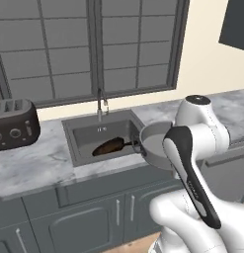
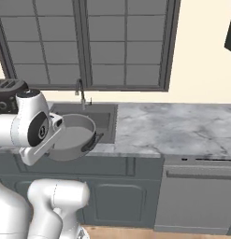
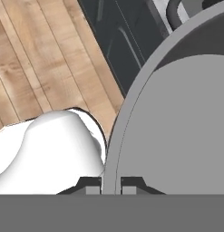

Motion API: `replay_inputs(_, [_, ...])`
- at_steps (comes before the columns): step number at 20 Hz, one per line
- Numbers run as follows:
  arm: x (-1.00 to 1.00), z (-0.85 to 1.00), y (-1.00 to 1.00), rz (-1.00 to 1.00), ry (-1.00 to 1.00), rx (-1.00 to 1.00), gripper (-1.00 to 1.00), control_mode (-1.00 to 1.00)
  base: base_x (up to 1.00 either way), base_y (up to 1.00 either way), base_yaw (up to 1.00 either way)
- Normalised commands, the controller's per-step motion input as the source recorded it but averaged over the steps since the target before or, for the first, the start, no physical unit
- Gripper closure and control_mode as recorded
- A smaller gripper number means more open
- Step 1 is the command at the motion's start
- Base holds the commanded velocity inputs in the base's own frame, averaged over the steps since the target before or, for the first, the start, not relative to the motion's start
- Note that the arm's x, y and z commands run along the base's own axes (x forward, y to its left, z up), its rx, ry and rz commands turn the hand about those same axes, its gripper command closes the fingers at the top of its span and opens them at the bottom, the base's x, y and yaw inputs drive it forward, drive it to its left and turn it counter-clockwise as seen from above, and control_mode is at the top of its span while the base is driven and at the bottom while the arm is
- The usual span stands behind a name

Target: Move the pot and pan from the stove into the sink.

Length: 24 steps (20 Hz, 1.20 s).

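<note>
Pinching round metal pot [image 2: 72, 135] rim, hand [image 3: 111, 186]

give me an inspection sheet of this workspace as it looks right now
surface: grey marble counter with dark grey cabinets below
job's things: pan lies inside the sink; pot is held up at the sink's front corner, not yet in the basin
clutter: black toaster on the counter to the left of the sink
grippers: gripper shut on the pot's rim, one finger either side of the wall
cables: nothing seen
surroundings: gooseneck faucet behind the sink, big grid window above, dishwasher front under the counter, wood floor
</note>
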Motion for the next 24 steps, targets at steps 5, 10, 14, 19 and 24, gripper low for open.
replay_inputs(5, [0.00,0.00,0.00,0.00,0.00,0.00,1.00,1.00,-0.02,0.50,0.00])
replay_inputs(10, [0.00,0.00,0.00,0.00,0.00,0.00,1.00,1.00,-0.06,0.14,0.02])
replay_inputs(14, [0.00,0.00,0.00,0.00,0.00,0.00,1.00,1.00,-0.02,0.04,0.02])
replay_inputs(19, [0.00,0.00,0.00,0.00,0.00,0.00,1.00,1.00,0.21,0.03,0.00])
replay_inputs(24, [0.00,0.00,0.00,0.00,0.00,0.00,1.00,1.00,0.76,0.18,0.00])
